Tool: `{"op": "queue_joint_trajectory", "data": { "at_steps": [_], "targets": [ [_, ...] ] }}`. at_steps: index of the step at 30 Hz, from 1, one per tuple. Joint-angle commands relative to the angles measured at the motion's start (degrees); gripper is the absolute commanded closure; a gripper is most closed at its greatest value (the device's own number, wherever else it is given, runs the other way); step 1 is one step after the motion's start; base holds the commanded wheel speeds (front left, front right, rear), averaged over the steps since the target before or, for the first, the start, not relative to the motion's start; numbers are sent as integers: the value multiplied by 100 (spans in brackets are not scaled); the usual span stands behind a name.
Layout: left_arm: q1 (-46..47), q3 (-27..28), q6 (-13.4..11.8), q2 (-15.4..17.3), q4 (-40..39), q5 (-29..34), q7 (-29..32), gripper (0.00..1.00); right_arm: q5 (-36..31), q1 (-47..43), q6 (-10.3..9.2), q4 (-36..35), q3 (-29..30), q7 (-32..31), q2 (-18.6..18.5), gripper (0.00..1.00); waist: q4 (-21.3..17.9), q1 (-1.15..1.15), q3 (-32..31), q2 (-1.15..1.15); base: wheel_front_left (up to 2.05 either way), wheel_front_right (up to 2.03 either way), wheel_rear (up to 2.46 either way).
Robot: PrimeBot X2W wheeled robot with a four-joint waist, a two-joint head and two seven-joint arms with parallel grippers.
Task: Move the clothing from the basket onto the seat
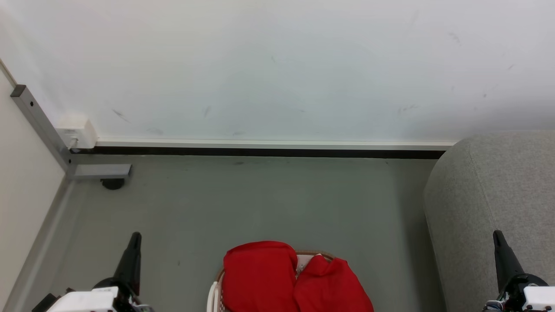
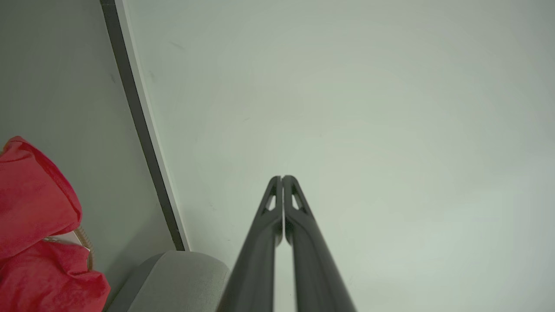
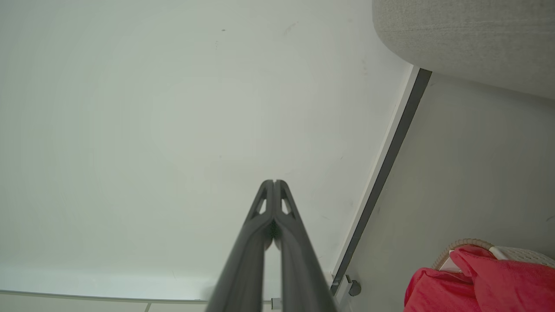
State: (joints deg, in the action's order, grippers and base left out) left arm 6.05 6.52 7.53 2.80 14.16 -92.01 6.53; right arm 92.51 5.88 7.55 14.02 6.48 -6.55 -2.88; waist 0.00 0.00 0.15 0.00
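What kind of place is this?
Probably a living-room corner, possibly staged: a light grey woven-fabric sofa, a white plastic laundry basket holding bright red soft garments, and a grey floor below a plain white wall.

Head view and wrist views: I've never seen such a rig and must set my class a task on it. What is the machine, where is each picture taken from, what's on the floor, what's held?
A wheeled robot with two arms. One picture is from its head camera, looking down; the dark spikes at the bottom corners are its left gripper and right gripper. The other two are from wrist cameras looking along those fingers. Both grippers are shut, holding nothing. On the floor stands a basket piled with red clothing, a grey sofa to its right.
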Motion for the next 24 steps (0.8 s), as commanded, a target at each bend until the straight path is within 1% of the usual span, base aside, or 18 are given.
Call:
{"op": "queue_joint_trajectory", "data": {
  "at_steps": [1,24],
  "targets": [
    [50,10,-9,13,-15,-76,19,100,-24,83,-13,15,16,-10,-4,100,0,0,0,0,0,0,0],
    [50,10,-9,13,-15,-76,19,100,-24,83,-13,15,16,-10,-4,100,0,0,0,0,0,0,0]
  ]
}}
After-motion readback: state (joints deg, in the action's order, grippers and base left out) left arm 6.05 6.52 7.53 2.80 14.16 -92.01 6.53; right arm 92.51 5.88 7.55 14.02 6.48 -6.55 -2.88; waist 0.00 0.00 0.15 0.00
